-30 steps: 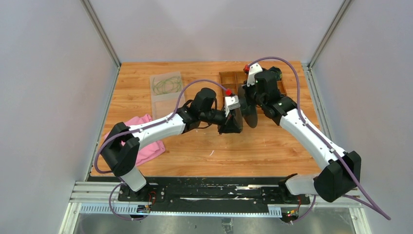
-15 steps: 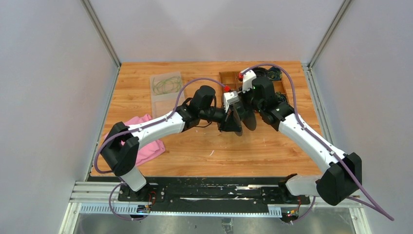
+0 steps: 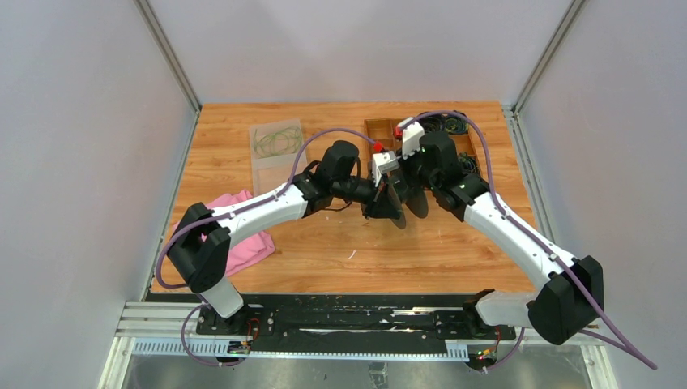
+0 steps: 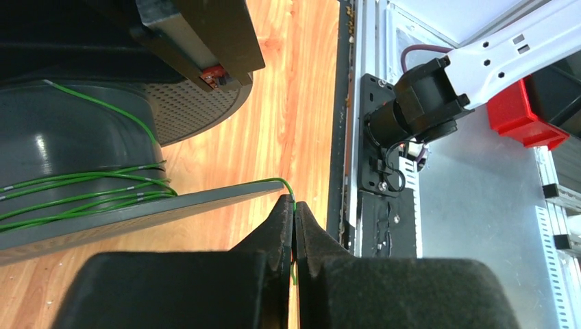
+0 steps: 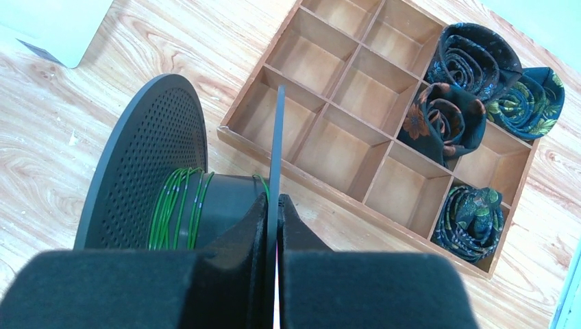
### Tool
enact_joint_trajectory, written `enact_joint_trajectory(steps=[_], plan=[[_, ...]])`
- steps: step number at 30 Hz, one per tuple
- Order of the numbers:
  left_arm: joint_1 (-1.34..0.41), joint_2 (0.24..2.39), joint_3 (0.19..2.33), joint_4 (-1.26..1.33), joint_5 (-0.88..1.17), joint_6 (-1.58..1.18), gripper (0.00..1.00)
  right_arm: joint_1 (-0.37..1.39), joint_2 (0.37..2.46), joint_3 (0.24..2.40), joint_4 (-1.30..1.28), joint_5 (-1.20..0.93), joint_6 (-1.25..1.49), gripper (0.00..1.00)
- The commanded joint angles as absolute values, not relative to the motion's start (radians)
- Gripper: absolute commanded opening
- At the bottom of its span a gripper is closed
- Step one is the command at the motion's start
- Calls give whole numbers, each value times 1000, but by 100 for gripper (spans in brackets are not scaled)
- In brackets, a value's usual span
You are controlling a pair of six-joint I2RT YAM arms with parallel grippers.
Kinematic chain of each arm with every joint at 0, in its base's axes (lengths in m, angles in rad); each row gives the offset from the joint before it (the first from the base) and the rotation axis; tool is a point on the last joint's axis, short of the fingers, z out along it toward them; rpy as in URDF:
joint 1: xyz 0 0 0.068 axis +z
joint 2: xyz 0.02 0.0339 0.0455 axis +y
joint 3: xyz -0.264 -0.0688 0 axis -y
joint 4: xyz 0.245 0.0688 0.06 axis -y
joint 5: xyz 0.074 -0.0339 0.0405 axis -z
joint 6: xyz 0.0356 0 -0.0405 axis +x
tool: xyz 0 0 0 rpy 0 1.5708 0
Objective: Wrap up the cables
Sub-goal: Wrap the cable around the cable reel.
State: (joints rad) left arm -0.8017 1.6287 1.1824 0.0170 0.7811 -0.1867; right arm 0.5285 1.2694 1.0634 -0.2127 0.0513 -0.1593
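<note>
Left end effector [image 4: 293,219] closed, pinching the green cable [image 4: 147,194] just off the spool [image 4: 62,147]. Right end effector [image 5: 275,209] clamped on the spool's thin flange. Several cable turns on the hub.

Bare worktop [image 3: 389,251] open on the near side of the spool [image 3: 403,201], wooden tray [image 3: 377,122] close behind it — left arm [image 3: 259,211] and right arm [image 3: 510,235] crowd its sides, pink cloth [image 3: 251,247] well off to its left.

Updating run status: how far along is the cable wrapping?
Done: several green cable turns sit on the spool. In hand: left fingers pinch the loose strand, right fingers clamp a spool flange. Left: winding that strand; another green coil lies off the spool.
</note>
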Motion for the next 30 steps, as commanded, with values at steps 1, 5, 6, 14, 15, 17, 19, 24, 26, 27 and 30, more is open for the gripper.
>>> enact_joint_trajectory(steps=[1, 5, 6, 14, 15, 17, 19, 24, 26, 27, 30], plan=[[-784, 1608, 1230, 5, 833, -166, 0, 525, 1239, 1041, -199, 75, -274, 1], [-774, 1607, 1254, -17, 826, -159, 0, 535, 1230, 1021, -192, 70, -310, 1], [-770, 1610, 1259, -20, 826, -162, 0, 540, 1227, 1015, -191, 74, -324, 1], [-747, 1641, 1271, -42, 856, -173, 0, 560, 1220, 986, -176, 78, -394, 1], [-744, 1644, 1270, -35, 868, -185, 0, 560, 1218, 982, -176, 78, -405, 1], [-732, 1654, 1263, -9, 902, -237, 0, 559, 1215, 976, -170, 82, -431, 1], [-719, 1660, 1252, 28, 939, -291, 0, 560, 1209, 966, -160, 102, -461, 1], [-704, 1648, 1220, 101, 946, -383, 0, 561, 1194, 939, -113, 185, -489, 1], [-704, 1649, 1217, 114, 949, -429, 1, 564, 1202, 948, -121, 229, -472, 1], [-704, 1649, 1215, 129, 950, -458, 0, 566, 1207, 953, -125, 247, -454, 1], [-704, 1647, 1185, 219, 953, -577, 0, 568, 1217, 974, -146, 272, -401, 1]])
